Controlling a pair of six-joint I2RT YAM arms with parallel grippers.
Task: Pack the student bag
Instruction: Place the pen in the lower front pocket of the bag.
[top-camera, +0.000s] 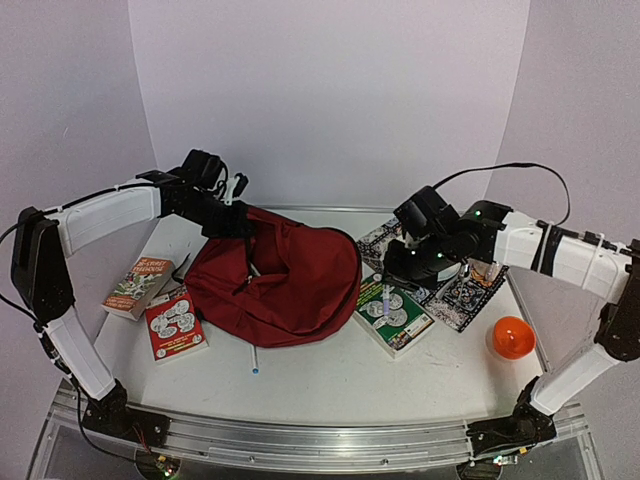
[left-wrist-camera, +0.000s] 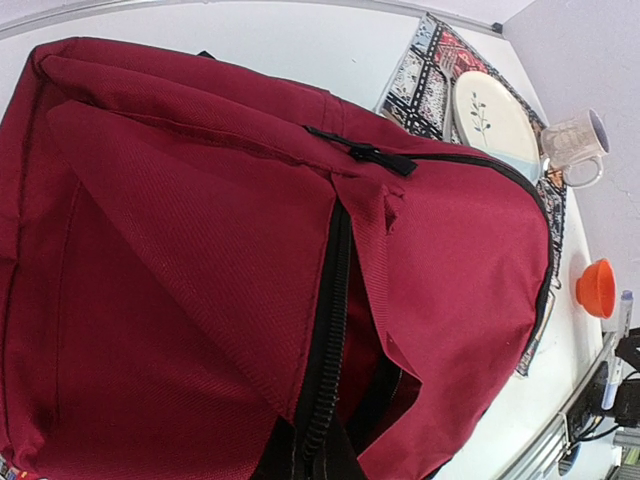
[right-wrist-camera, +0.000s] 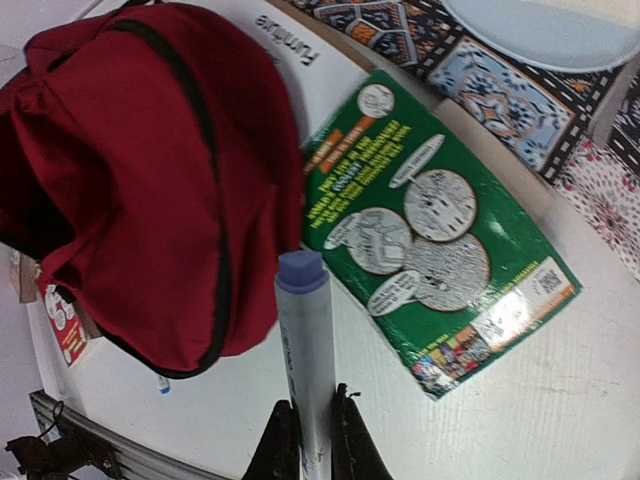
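The student bag (top-camera: 290, 280) is a dark red backpack lying in the middle of the table, its black zipper (left-wrist-camera: 330, 340) partly open onto a dark inside. My left gripper (top-camera: 238, 222) is at the bag's far left top edge. In the left wrist view its dark fingertips (left-wrist-camera: 318, 458) pinch the fabric at the zipper. My right gripper (top-camera: 392, 272) hovers just right of the bag, over a green book (top-camera: 395, 318). It is shut on a white marker (right-wrist-camera: 305, 340) with a blue cap, which points away from the fingers toward the bag (right-wrist-camera: 130, 170).
A red book (top-camera: 175, 325) and another book (top-camera: 137, 287) lie left of the bag. A loose pen (top-camera: 254, 362) lies in front of it. A patterned mat (top-camera: 462, 298) at the right carries a plate (left-wrist-camera: 495, 125) and a mug (left-wrist-camera: 575, 145). An orange cup (top-camera: 511, 338) stands near the right edge.
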